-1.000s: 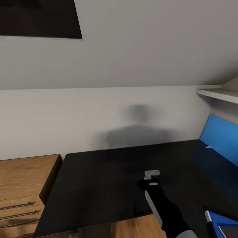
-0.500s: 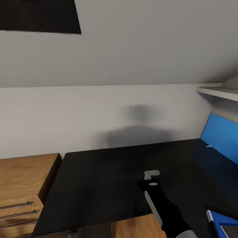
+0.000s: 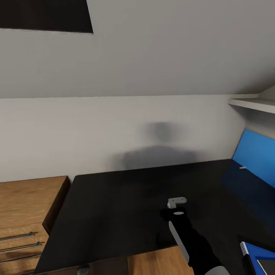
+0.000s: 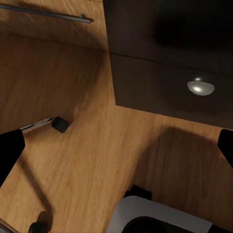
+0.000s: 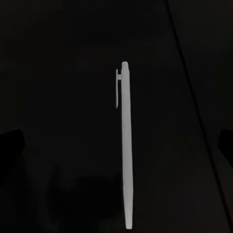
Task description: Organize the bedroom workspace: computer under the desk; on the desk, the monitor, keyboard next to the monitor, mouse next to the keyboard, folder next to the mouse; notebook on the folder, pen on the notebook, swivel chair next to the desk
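No readable text, labels, brands, numbers or signs anywhere, none on the slim white clip pen, none on the black-topped desk, none on the bright-blue flat folder

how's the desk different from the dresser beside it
The desk has a black top; the dresser is light wood. The desk's dark drawer front carries a round knob, the dresser's drawers long bar handles. Both stand side by side against the same wall.
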Motion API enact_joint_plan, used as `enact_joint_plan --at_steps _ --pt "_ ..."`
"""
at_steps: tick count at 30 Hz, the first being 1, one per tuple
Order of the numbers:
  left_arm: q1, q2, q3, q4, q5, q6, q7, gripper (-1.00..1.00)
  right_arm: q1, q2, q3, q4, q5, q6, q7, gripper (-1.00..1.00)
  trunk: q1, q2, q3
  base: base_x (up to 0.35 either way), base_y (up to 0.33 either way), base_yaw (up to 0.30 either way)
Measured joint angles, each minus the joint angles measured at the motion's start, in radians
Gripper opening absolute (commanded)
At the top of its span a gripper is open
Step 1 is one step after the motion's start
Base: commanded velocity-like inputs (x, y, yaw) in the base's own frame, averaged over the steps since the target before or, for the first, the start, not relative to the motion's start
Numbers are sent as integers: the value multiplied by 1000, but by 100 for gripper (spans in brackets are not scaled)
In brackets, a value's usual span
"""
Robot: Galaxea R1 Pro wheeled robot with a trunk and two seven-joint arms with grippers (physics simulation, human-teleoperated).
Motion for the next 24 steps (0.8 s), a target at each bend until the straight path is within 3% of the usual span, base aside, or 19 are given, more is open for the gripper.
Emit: enact_joint_plan --at_steps 24 --pt "0 1 0 0 0 0 -1 100 0 -3 -3 37 -1 0 0 100 92 -168 -75 0 0 0"
